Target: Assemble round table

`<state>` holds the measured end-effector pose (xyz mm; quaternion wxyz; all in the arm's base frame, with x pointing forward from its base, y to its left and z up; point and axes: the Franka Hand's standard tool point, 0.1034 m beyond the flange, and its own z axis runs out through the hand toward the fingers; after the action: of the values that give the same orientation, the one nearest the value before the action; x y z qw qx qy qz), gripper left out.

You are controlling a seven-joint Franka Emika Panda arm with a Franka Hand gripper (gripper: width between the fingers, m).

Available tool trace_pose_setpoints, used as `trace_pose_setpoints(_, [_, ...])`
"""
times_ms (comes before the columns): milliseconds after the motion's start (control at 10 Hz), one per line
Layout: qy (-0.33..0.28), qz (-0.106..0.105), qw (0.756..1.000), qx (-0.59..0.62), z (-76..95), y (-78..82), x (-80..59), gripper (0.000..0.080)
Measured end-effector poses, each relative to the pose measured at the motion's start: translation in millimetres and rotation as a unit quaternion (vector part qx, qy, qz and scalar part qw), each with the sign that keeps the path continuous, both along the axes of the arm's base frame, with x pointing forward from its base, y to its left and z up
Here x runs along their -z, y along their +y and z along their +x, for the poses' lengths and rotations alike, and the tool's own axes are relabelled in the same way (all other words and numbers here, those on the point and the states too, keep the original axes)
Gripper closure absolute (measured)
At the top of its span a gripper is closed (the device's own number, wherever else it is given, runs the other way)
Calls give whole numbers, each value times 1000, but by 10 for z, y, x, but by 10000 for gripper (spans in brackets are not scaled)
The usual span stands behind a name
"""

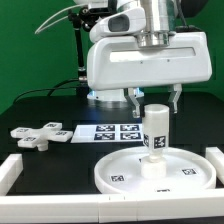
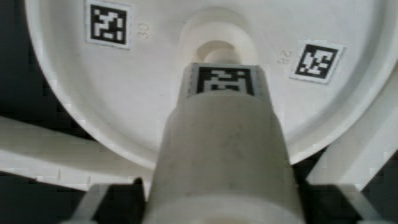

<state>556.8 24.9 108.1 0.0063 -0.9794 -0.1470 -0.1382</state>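
Observation:
The white leg [image 1: 155, 128] stands upright at the middle of the large rimmed round disc [image 1: 112, 176], which lies flat near the front of the table. My gripper [image 1: 156, 100] hangs straight above it, with a finger on each side of the leg's top end. In the wrist view the leg [image 2: 222, 130] fills the space between the dark pads [image 2: 111, 205], so the gripper [image 2: 222, 208] is shut on it. The disc [image 2: 125, 95] spreads out below with two tags showing. The cross-shaped foot piece [image 1: 38, 133] lies alone on the dark table at the exterior view's left.
The marker board [image 1: 105, 131] lies flat behind the disc. White border rails run along the left [image 1: 12, 170], front [image 1: 110, 212] and right [image 1: 215, 160] of the work area. Two rails show beside the disc in the wrist view.

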Motion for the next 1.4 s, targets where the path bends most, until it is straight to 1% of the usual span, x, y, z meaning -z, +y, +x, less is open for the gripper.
trace_pose_setpoints(100, [1, 0, 1000, 2, -4, -26, 8, 389])
trace_pose_setpoints(300, [3, 0, 1000, 2, -21, -25, 23, 389])
trace_pose_setpoints(700, [6, 0, 1000, 1, -43, -14, 116, 389])
trace_pose_setpoints(1400, [-11, -1, 1000, -2, 4, -14, 118, 389])
